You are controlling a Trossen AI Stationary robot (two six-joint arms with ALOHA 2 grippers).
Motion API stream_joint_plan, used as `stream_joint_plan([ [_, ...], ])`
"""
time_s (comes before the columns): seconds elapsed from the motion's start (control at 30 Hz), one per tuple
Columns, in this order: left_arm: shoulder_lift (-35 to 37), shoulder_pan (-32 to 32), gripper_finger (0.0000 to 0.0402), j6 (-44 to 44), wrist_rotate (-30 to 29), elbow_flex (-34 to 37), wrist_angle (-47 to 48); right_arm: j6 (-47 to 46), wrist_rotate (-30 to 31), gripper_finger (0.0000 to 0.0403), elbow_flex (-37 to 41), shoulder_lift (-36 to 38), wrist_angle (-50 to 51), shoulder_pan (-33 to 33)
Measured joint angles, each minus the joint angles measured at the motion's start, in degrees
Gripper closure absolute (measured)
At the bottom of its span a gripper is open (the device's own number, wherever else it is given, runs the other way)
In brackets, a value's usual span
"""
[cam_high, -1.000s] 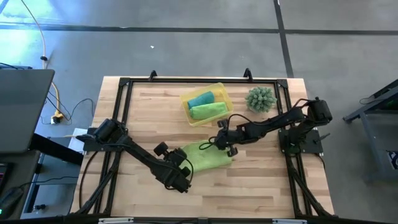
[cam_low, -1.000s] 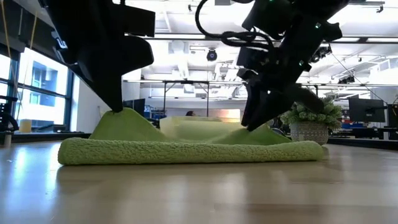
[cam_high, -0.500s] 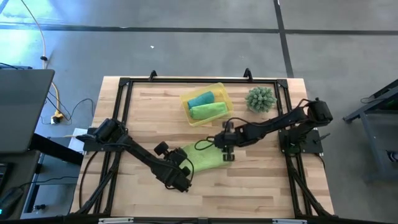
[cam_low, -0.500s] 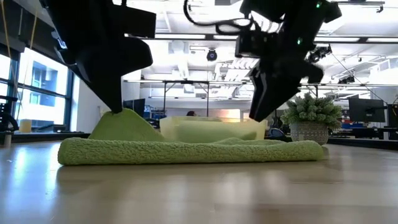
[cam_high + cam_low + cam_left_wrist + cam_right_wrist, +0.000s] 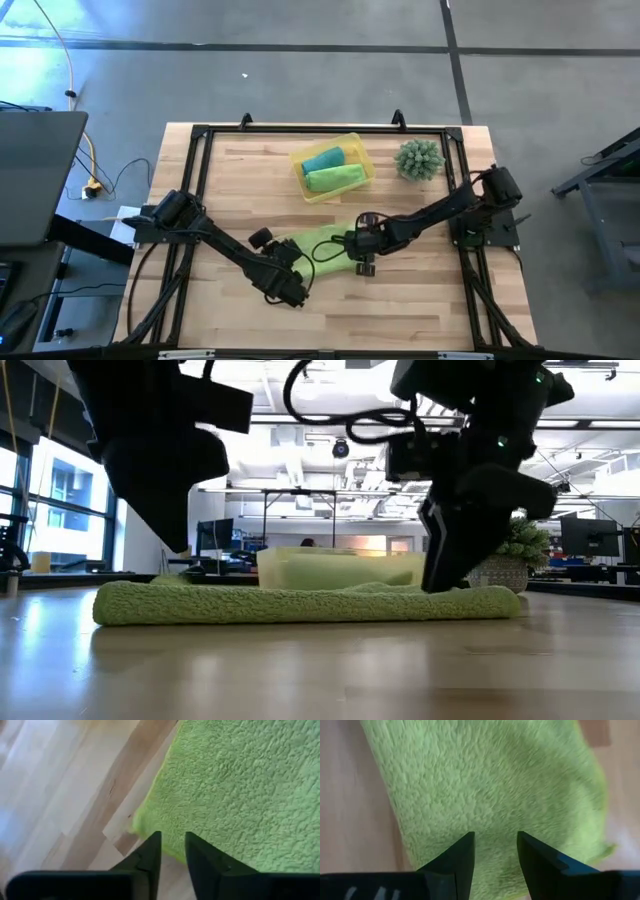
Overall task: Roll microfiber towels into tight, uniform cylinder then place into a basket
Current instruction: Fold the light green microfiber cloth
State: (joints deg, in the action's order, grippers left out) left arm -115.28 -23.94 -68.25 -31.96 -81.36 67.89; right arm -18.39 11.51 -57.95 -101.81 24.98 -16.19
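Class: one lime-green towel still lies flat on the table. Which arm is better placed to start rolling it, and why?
Probably the right. The right gripper is open over the towel's edge, while the left gripper is nearly shut at a corner.

High view: overhead, straight down, covering the whole counter (image 5: pixel 400 290) and both arms. Low view: counter height, level, close to the lime-green towel (image 5: pixel 300 603), room behind. Each wrist view looks steeply down, very near that same towel (image 5: pixel 240 785) (image 5: pixel 485 785), which all four views share.
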Motion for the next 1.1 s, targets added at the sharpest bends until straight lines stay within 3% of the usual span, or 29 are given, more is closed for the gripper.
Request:
stream_joint_plan([
  [0.17, 0.0, 0.4, 0.0282, 2.5, -2.9, 0.0, 5.1, -4.0, -2.0, 0.0265, 0.0, -1.2, 1.3, -1.0],
  [0.33, 0.0, 2.0, 0.0274, 2.5, -1.2, 0.0, 2.9, -2.6, -0.2, 0.0265, 0.0, -1.2, 4.9, -2.0],
  [0.47, 0.0, 2.7, 0.0279, 4.6, 2.1, 0.0, -7.1, 8.8, 8.1, 0.0265, 0.1, -1.2, 6.7, -1.9],
  [0.67, 0.0, 2.5, 0.0282, 16.8, 5.9, 0.0, -19.7, 30.3, 21.4, 0.0265, 0.1, -1.2, 2.3, -0.2],
  [0.77, 0.0, 2.4, 0.0282, 23.6, 8.9, 0.0, -23.6, 34.1, 26.1, 0.0265, 0.1, -1.2, -1.2, 1.3],
  [0.9, 0.0, 2.4, 0.0282, 31.8, 11.0, 0.0, -23.8, 28.5, 25.7, 0.0265, -0.6, -0.7, 0.0, 2.0],
  [1.1, 0.1, 2.8, 0.0282, 45.1, 12.6, 2.3, -20.7, 2.8, 14.8, 0.0265, -1.3, 1.3, 8.3, -1.2],
])
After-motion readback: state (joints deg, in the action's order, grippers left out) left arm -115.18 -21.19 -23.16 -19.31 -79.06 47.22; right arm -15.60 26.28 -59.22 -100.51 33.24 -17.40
